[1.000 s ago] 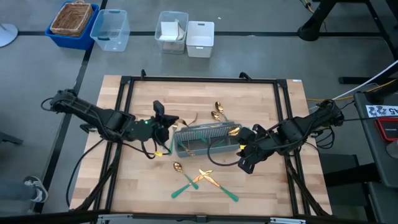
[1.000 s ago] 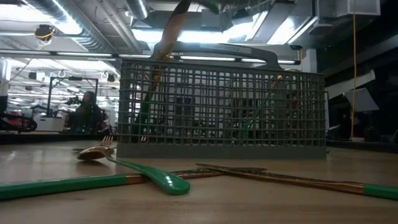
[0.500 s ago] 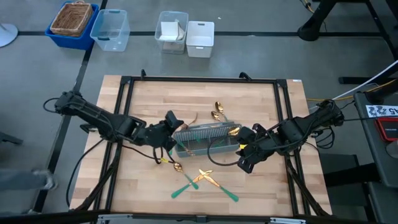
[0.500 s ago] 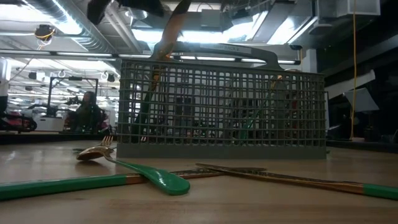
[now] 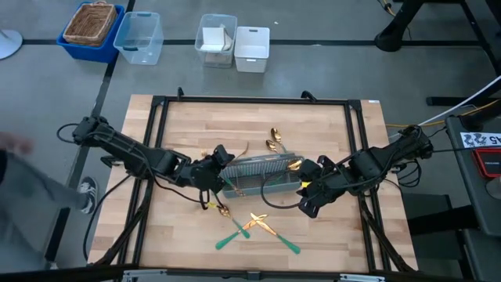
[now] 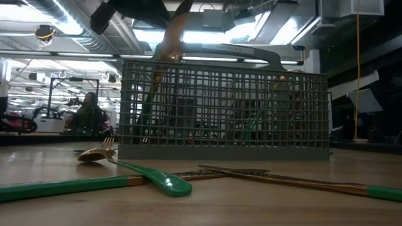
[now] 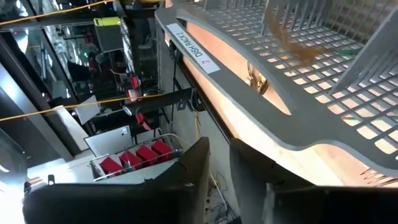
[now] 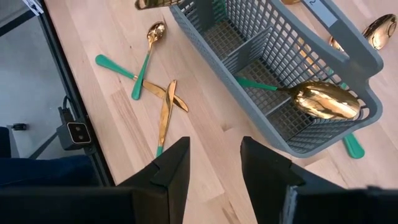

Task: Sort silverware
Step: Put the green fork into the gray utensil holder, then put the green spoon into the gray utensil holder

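The grey mesh caddy (image 5: 258, 176) stands mid-table. My left gripper (image 5: 222, 160) hovers at its left end, above the carrying handle (image 7: 249, 93), open by a narrow gap with nothing between the fingers (image 7: 219, 152). A gold piece (image 6: 171, 37) stands slanted in the caddy's left compartment, leaning on the rim. My right gripper (image 5: 307, 202) hangs open over the table by the caddy's near right corner. A gold spoon (image 8: 323, 99) rests on the caddy's end rim. A spoon (image 5: 223, 210) and crossed pieces (image 5: 254, 227) lie in front. Two gold spoons (image 5: 274, 139) lie behind.
A dark frame (image 5: 250, 100) borders the wooden table top. Bins and a basket (image 5: 92, 27) stand on the floor beyond the far edge. A blurred person (image 5: 23, 180) is at the left of the table. Bare wood lies at the near right.
My left gripper has gone toward the table's right edge and a little down, up to the caddy's left end, and its wrist has rolled. The slanted gold piece stays in the caddy's left compartment. A person has come in at the left.
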### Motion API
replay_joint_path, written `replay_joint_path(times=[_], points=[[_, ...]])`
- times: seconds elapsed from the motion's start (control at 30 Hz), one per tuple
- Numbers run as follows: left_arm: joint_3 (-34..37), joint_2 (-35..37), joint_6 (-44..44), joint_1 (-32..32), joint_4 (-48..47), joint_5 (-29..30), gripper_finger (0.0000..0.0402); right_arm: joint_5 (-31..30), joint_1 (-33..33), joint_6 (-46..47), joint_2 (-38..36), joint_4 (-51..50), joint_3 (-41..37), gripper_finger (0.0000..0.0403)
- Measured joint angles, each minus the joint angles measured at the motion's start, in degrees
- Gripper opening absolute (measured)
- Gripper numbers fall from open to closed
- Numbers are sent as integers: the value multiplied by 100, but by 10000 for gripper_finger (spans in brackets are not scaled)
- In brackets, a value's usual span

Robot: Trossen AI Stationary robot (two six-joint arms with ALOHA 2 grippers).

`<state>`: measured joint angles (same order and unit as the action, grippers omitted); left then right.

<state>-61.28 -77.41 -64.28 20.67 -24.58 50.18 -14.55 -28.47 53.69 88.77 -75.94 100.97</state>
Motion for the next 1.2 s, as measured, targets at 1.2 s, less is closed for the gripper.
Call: replay_joint_path(times=[1.2], points=[[4,426,8359,1542,-47,-338,90,823,-7,0,319,2753,-1523,143]])
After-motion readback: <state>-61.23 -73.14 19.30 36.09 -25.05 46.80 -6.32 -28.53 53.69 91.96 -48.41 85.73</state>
